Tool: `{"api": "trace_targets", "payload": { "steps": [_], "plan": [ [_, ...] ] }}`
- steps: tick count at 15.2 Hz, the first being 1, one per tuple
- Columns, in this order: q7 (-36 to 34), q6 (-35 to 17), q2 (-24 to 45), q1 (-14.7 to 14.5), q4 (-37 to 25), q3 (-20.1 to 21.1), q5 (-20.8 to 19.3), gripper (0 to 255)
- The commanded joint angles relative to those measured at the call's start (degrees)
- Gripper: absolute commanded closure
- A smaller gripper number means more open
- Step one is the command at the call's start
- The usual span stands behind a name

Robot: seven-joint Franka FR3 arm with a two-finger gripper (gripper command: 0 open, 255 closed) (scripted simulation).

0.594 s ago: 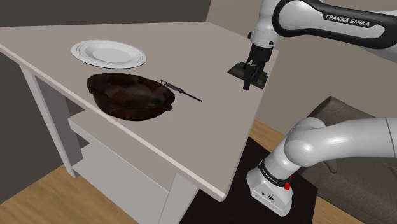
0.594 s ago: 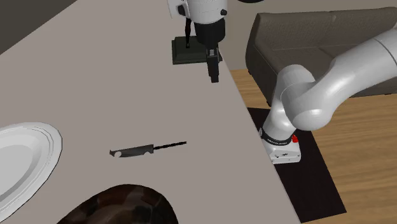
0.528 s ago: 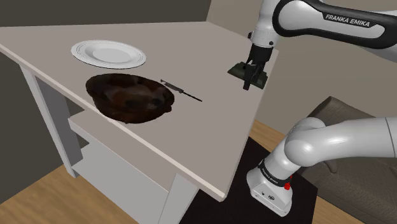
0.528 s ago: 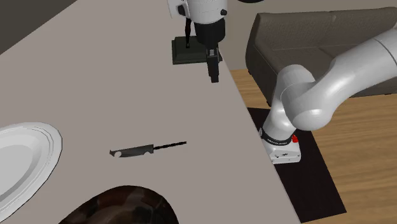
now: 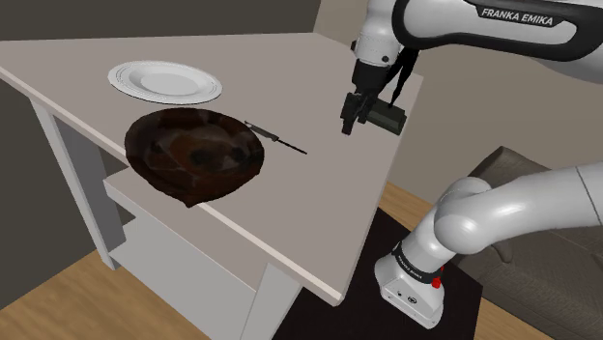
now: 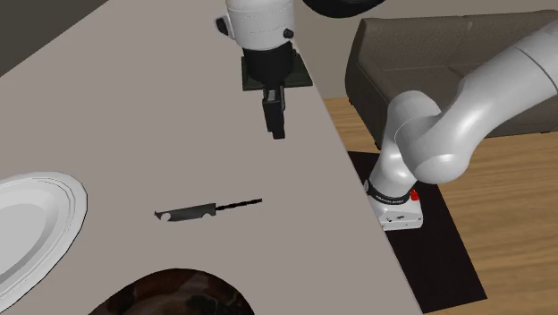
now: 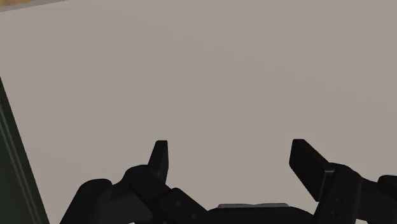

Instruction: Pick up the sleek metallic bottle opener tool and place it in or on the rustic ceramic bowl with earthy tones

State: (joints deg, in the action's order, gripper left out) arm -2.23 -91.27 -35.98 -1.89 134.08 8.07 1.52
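The black gripper hangs above the pale table. In the wrist view its fingers are spread wide, with bare tabletop between them. In the shoulder view the slim dark bottle opener lies flat at the gripper's 9 o'clock, just beside the brown bowl, at its 2 o'clock. A white plate sits at the bowl's 12 o'clock.

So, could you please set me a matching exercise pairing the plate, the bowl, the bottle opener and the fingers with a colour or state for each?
1 plate
2 bowl
3 bottle opener
4 fingers

A open, holding nothing
B dark brown
C white
D slim, dark grey

Pairs: 1-C, 2-B, 3-D, 4-A.
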Motion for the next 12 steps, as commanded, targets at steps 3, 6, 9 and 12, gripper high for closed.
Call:
{"api": "trace_targets", "payload": {
  "steps": [3,6,9,12],
  "plan": [
    [-4.2,-3.1,5.1,-1.6,-3.5,4.0,2.5,0],
    [-7.1,-4.9,9.1,-2.5,-6.9,6.7,3.5,0],
    [-10.0,-6.5,13.3,-3.3,-10.8,9.4,3.9,0],
    [-13.1,-7.8,17.8,-4.0,-15.2,12.0,3.7,0]
  ]
}}
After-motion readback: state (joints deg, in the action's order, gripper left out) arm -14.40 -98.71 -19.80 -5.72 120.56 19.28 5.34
